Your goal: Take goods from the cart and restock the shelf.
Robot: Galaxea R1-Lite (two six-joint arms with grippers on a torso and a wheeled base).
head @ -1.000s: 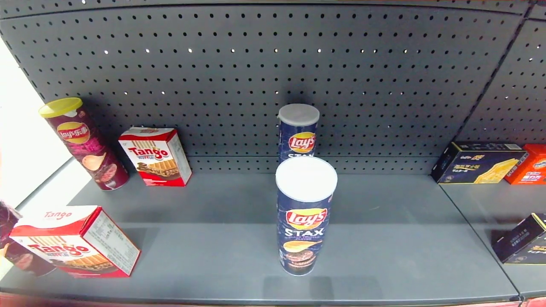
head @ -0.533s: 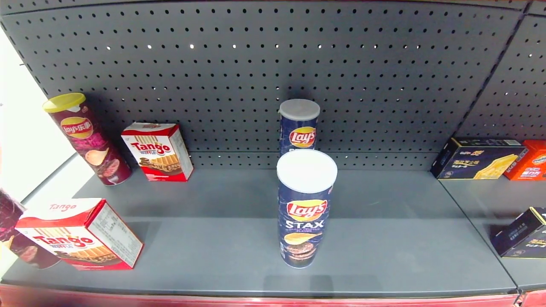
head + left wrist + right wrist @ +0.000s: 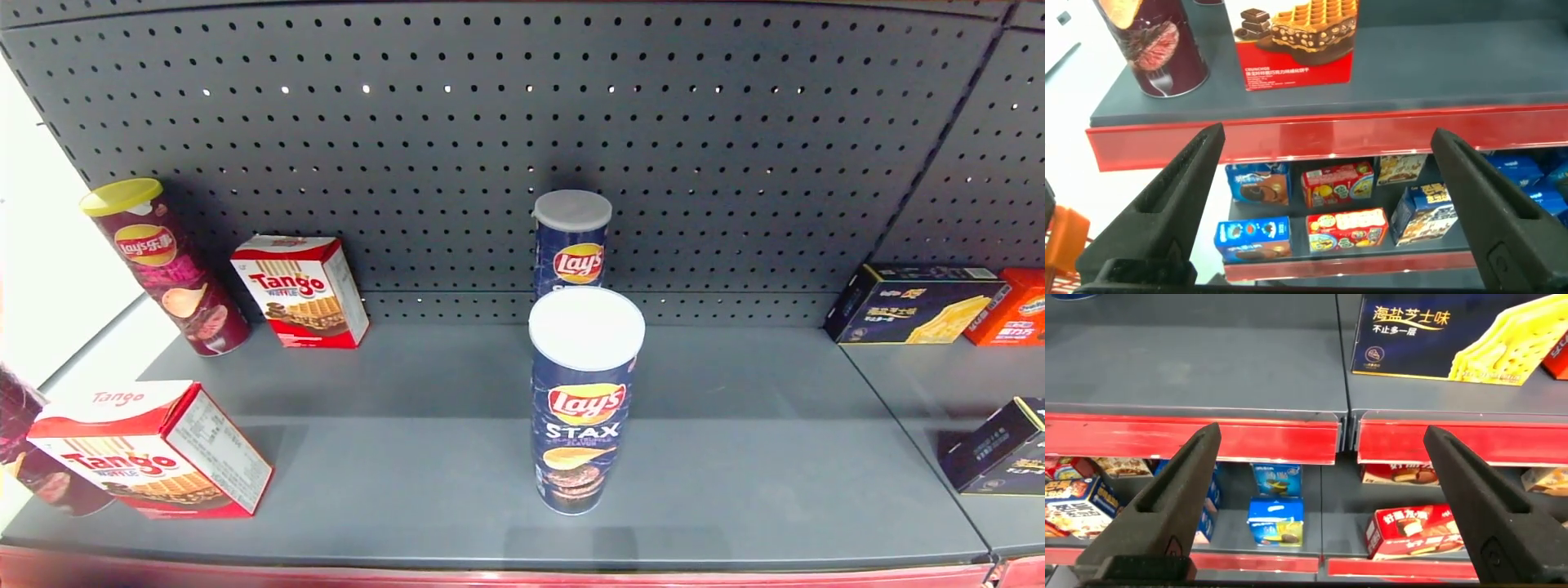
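Centrally on shelf (image 3: 735,457): front blue can (image 3: 584,400), rear blue can (image 3: 571,245) behind
Left gripper (image 3: 1327,132): jaws apart
Right gripper (image 3: 1323,431): jaws apart

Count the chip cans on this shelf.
4. Front navy can at centre, back navy can right behind it, yellow-lidded maroon can back left, another maroon can front left, partly behind a wafer box.

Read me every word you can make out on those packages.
"Lay's STAX": front blue can
"Lay's": rear blue can
"Lay's": maroon can
"Tango": front red box, rear red box
"海盐芝士", "不止多一层": dark box
Smaller print: too small to read.
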